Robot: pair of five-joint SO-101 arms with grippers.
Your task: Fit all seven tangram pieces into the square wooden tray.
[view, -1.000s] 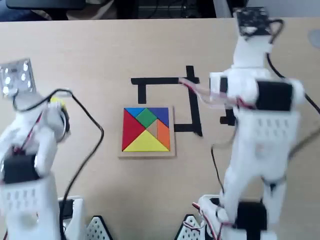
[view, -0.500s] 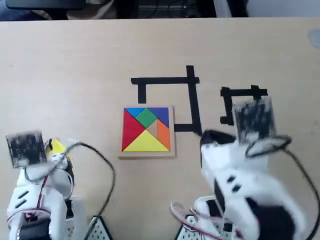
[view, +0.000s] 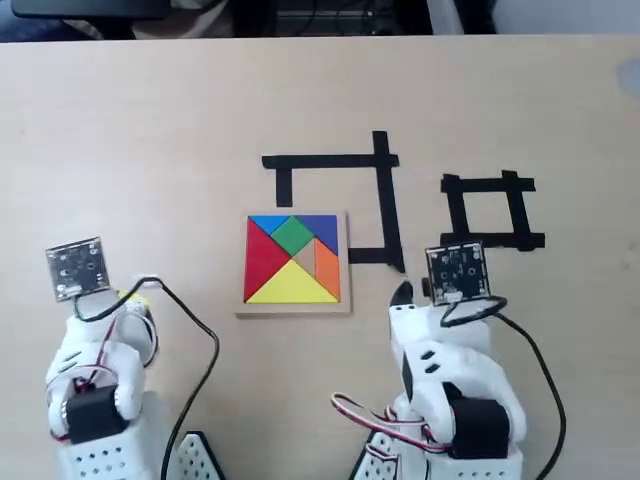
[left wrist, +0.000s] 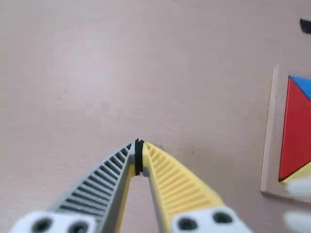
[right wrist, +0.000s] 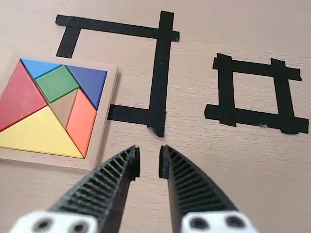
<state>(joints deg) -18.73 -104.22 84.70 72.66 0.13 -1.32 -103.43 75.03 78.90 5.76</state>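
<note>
The light wooden table (view: pixel 150 120) carries everything. The left arm (view: pixel 95 390) and right arm (view: pixel 450 390) sit folded low at its near edge, one on each side of the tray and apart from it. A large black tape outline (view: pixel 330 160) lies just beyond the tray, with a smaller tape square (view: pixel 490 185) beside it. The square wooden tray (view: pixel 293 307) rests mid-table with all seven pieces inside, filling it flush. The yellow triangle (view: pixel 292 285) and red triangle (view: pixel 262 255) are the biggest, then the orange parallelogram (view: pixel 327 268), dark blue triangle (view: pixel 322 228), green square (view: pixel 293 234), light blue triangle (view: pixel 268 222) and tan triangle (view: pixel 305 262). The left gripper (left wrist: pixel 138 158) hangs over bare table, fingertips pressed together. The right gripper (right wrist: pixel 149 162) points at the large tape outline's near corner, its fingers a narrow gap apart, holding nothing.
</note>
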